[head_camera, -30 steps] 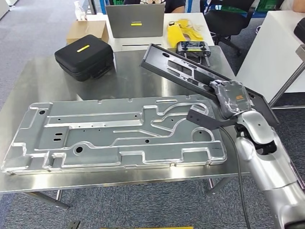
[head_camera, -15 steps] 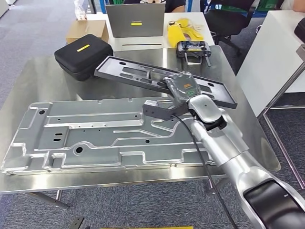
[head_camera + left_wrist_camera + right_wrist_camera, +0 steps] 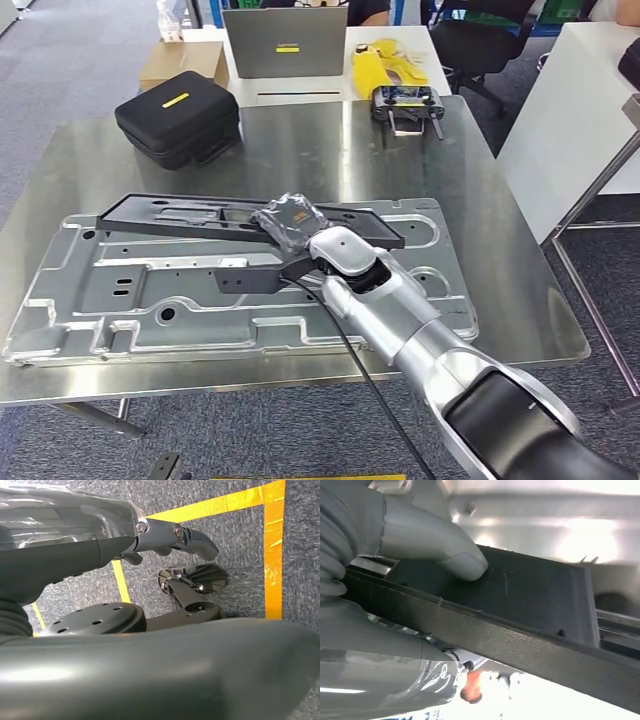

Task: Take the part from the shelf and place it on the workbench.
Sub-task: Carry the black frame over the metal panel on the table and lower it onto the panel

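Fingers of the right hand (image 3: 290, 225) are clamped on the long black part (image 3: 181, 215), the grey thumb (image 3: 444, 555) pressed flat on its dark face while the other fingers wrap the opposite side, as the right wrist view shows close up. Seen from the head view, the part stretches crosswise over the upper half of the big stamped metal panel (image 3: 151, 290) that lies on the steel workbench (image 3: 483, 230); its far end reaches toward the panel's left corner and its near end sits just beyond the hand. Whether the part rests on the panel or hangs just above it cannot be told. A plastic film covers the back of the right hand, and a black cable (image 3: 362, 370) trails down along the silver forearm. The left hand (image 3: 177, 535) hangs low over grey carpet crossed by yellow tape lines (image 3: 271, 545); its dark fingers (image 3: 196, 540) reach out with nothing between them, but how far apart they stand cannot be told. At the back of the workbench lie a black zip case (image 3: 177, 115) with a yellow label and a grey controller (image 3: 407, 100). Behind them on a white table are an open laptop (image 3: 285, 42), a cardboard box (image 3: 183, 62) and some yellow items (image 3: 381, 60)
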Controlling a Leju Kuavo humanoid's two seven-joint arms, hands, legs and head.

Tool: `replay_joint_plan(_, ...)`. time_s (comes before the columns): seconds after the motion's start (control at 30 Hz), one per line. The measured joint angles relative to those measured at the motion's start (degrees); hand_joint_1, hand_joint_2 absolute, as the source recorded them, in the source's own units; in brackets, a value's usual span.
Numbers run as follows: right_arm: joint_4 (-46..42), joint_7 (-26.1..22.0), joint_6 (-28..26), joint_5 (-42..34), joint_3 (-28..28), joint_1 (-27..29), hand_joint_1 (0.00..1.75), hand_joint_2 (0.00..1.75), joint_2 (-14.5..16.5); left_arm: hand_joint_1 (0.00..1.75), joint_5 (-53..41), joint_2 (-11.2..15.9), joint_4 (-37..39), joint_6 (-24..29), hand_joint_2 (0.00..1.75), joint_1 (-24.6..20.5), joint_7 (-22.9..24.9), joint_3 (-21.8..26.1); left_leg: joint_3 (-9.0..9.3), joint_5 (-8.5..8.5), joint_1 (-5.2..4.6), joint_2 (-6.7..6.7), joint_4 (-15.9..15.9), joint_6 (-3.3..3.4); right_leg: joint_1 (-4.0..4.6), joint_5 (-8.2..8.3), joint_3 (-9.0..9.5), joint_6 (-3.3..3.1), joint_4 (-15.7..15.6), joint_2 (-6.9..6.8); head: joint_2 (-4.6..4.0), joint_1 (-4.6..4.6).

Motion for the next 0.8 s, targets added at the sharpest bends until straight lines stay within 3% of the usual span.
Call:
replay_joint_plan(0.23,6.37,-1.37,1.24,-3.78,2.26,-0.28,1.75,1.75,1.61,0.0,-0.05,-0.03,0.0,-0.72,1.75,0.03,-0.89,-0.06,0.01,0.0,-0.03,0.0,0.0,0.0,-0.01,0.0,0.02,0.0,-0.02,0.0,-0.01,0.0)
replay_joint_plan(0.77,16.83,-2.23,4.68,-7.33,6.11,-3.51,1.75,1.75,1.79,0.0,-1.37,-0.06,0.0,-3.01,1.75,0.03,-3.2,-2.11,0.5,-0.01,-0.06,0.0,0.0,-0.01,-0.02,0.0,0.52,0.0,-0.06,-0.03,-0.01,0.0)
replay_joint_plan(0.8,17.03,-2.2,4.67,-7.47,6.2,-3.59,1.31,1.31,1.79,0.0,-1.4,-0.06,0.0,-3.12,1.75,0.04,-3.36,-2.26,0.55,-0.01,-0.06,0.0,0.0,-0.01,-0.02,0.0,0.57,0.0,-0.06,-0.03,-0.01,0.0)
